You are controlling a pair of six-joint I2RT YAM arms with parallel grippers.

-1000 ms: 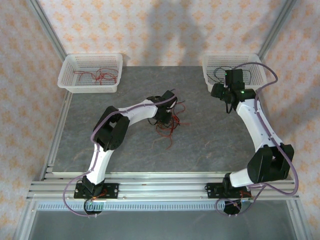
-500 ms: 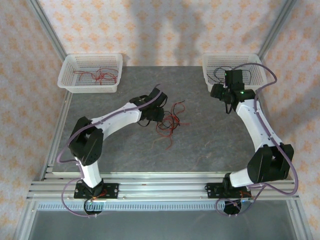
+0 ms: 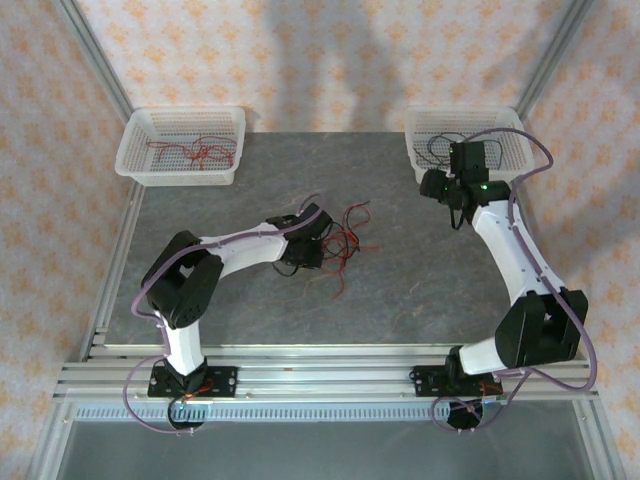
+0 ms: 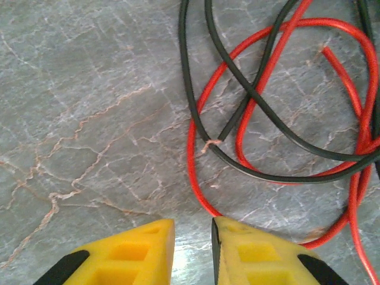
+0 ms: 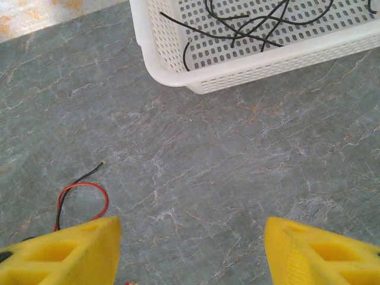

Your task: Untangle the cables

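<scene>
The cables [image 3: 345, 240] are a tangle of thin red and black wires on the grey table's middle. My left gripper [image 3: 318, 250] sits low at the tangle's left edge. In the left wrist view its yellow fingers [image 4: 193, 222] stand a narrow gap apart with bare table between them. A red wire [image 4: 190, 148] runs down to the right fingertip's edge, and a black wire [image 4: 184, 65] crosses it. My right gripper [image 3: 438, 186] hangs partly open [image 5: 193, 222] over bare table near the right basket. A red loop [image 5: 83, 199] shows at that view's left.
A white basket [image 3: 135, 165] at the back left holds red wires [image 3: 195, 152]. A second white basket [image 3: 415, 150] at the back right, with its perforated wall [image 5: 267, 62], holds black wires [image 5: 249, 21]. Aluminium rails frame the table.
The left arm has swung back, its gripper moving from over the tangle to the tangle's near-left edge. The right arm has hardly moved.
</scene>
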